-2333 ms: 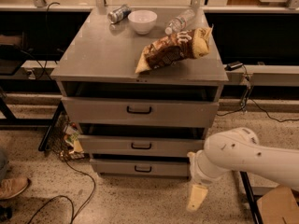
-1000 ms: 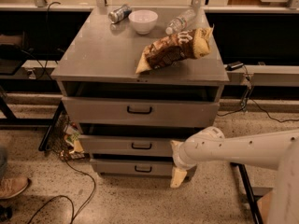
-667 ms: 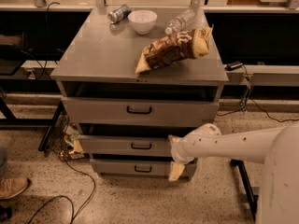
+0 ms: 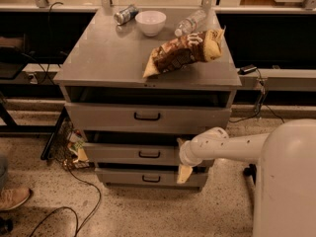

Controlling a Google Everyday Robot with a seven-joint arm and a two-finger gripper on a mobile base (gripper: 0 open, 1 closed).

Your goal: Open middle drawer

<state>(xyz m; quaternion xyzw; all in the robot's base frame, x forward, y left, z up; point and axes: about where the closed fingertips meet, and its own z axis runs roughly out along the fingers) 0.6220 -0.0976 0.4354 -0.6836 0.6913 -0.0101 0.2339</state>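
A speckled workshop floor with loose cables (image 4: 59,216) runs under a grey metal cabinet (image 4: 98,58) whose top carries, from left to right, a tipped can (image 4: 126,14), a white bowl (image 4: 150,22), a lying water bottle (image 4: 190,22) and a chip bag (image 4: 185,53) close to the front edge.

Below it sit three stacked fronts. The middle drawer (image 4: 113,153), the medium-sized one, lies between the tall top drawer (image 4: 98,117) and the narrow bottom drawer (image 4: 123,177), with its small black handle (image 4: 148,154) at the centre. It looks shut or barely out; the angle does not settle which.

At the right end of that front hangs the gripper (image 4: 183,176), carried by a white arm (image 4: 232,146) reaching in from the robot's body (image 4: 289,181) at far right. The gripper is spread wide open.

The main risk is the wrong drawer. The gripper's tip hangs level with the bottom drawer, so a plain sideways move could meet the lower handle (image 4: 150,178) instead. The wrist is also very near the middle front, and a nudge there would push the drawer in rather than draw it out. A jerky pull might shake the cabinet and send the bottle rolling or the bag over the edge.

The middle drawer's handle sits left of the gripper and a little above its tip, near but apart.
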